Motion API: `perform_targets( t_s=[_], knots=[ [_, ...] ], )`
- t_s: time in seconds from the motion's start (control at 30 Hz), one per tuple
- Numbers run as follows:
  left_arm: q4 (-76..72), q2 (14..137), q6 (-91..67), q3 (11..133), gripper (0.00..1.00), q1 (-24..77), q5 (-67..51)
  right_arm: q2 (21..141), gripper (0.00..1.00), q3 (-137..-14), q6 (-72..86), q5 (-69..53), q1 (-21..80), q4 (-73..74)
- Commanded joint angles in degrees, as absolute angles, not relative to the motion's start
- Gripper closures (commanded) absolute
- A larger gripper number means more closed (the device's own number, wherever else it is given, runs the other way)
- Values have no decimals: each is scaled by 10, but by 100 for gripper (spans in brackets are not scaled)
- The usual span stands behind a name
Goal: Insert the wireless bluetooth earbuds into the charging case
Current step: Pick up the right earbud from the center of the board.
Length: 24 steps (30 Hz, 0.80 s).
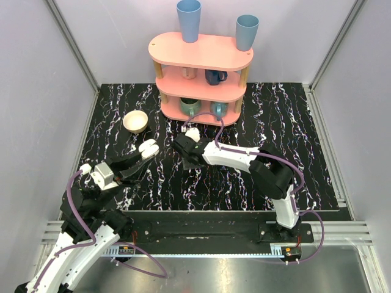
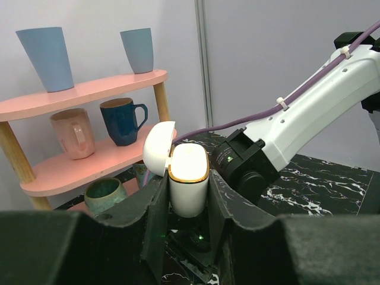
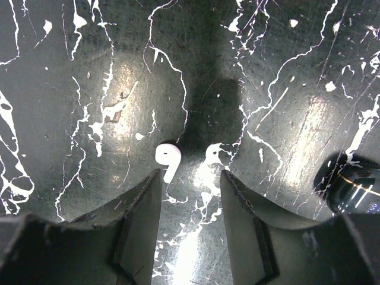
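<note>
Left fingers (image 2: 155, 205): closed tight on the charging case (image 2: 189, 181), one on each flank of its body, holding it upright above the bench (image 1: 244, 183).
Charging case: white with a gold-rimmed mouth, lid (image 2: 159, 148) hinged open and tipped back to the left in the left wrist view; seen from above, held over the left part of the bench, on the near side of the bowl (image 1: 135, 121) and apart from it.
Right fingers (image 3: 145, 202): parted, with nothing between them — only bare marbled bench in the gap; low over the middle of the bench, just right of the case.
Earbud (image 3: 168, 161): small and white, lying on the bench just past the tip of one right finger, by that finger's inner edge rather than mid-gap; touching or not — cannot tell.
Bowl: round, cream, on the far left of the bench.
Shelf (image 1: 201, 52): pink, three tiers, at the far edge of the bench; two blue cups (image 1: 189, 20) on top, mugs (image 1: 215, 76) on the lower tiers.
</note>
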<state>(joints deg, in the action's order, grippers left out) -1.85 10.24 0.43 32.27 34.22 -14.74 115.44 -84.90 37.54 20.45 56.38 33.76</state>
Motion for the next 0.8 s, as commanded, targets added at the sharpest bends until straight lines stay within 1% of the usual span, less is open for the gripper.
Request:
perform_targets(
  t_s=[0.0, 0.33, 0.77],
  knots=[
    [-49, 107, 2, 333, 100, 340, -146, 1167, 49, -878, 403, 212, 572, 351],
    [-54, 109, 2, 330, 100, 340, -145, 1179, 51, -889, 398, 226, 574, 350],
    [-54, 107, 2, 328, 100, 340, -142, 1199, 52, -899, 396, 216, 577, 352]
  ],
)
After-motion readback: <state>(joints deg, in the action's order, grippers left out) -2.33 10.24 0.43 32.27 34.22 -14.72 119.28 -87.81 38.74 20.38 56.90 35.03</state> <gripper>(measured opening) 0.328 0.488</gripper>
